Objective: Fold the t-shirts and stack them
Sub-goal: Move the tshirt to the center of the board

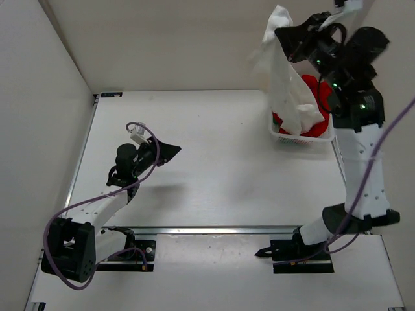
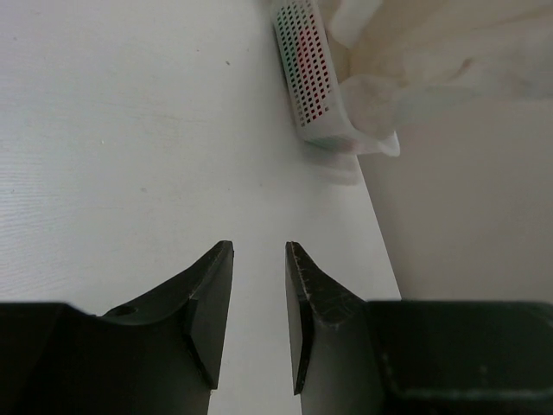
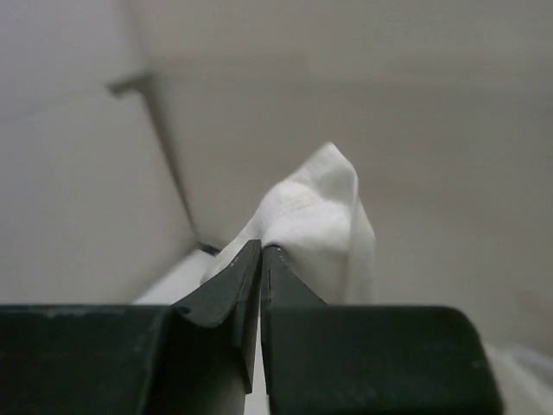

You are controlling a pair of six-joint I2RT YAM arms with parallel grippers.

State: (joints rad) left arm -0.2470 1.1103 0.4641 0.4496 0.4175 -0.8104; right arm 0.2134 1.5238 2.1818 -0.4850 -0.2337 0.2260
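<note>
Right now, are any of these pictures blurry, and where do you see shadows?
Right wrist view: the walls and white t-shirt are soft, the black fingers sharper. Left wrist view: the table is crisp, the t-shirt over the basket slightly blurred. Top view: even light, no glare, one faint shadow beside the left arm.

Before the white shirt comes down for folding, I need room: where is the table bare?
The table is bare between the left gripper and the basket. Crowded: the far right corner, with basket, red t-shirt and the white t-shirt hanging from the right gripper.
</note>
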